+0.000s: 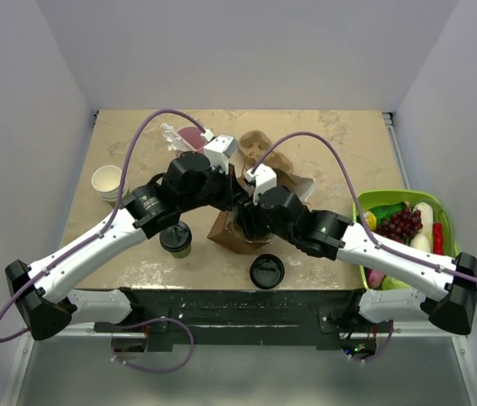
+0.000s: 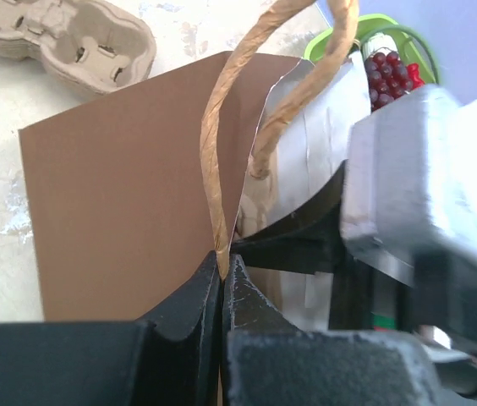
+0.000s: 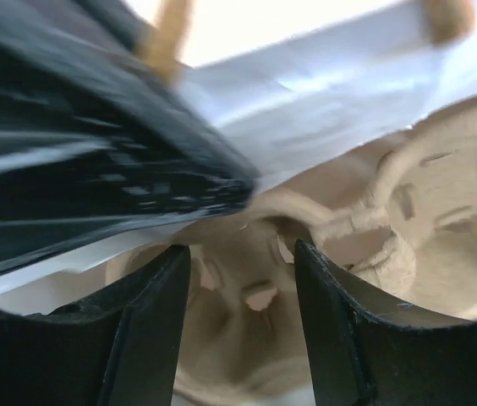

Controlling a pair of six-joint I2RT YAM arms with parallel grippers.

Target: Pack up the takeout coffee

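Two grippers close together over the brown paper bag (image 1: 226, 234) at mid-table.

Left gripper (image 2: 222, 275): clenched tight on one twisted paper handle (image 2: 211, 127) of the bag, fingertips pressed together with the cord pinched between them. Second handle loop just behind the first, not gripped.

Right gripper (image 3: 241, 275): released, fingers spread with nothing between them, poised by the bag's white inner wall. Moulded pulp cup carrier (image 3: 374, 228) in sight beyond the fingers. Too blurred to say whether either finger touches the paper.

Takeout coffee (image 1: 175, 238): upright on the table (image 1: 348, 152) with its black lid on, outside the bag, just left of it and close beside the left forearm. Apart from both grippers.

Loose black lid (image 1: 266, 271): flat near the front edge, in front of the bag and to the right of the coffee.

Stack of lidless paper cups (image 1: 107, 182): toward the left edge, well apart from the bag.

Something pink at the back, perhaps a tumbler (image 1: 189, 135), half hidden behind the left wrist.

Green basket (image 1: 446, 211) at the right edge, with dark red grapes (image 1: 401, 224) and other produce inside.
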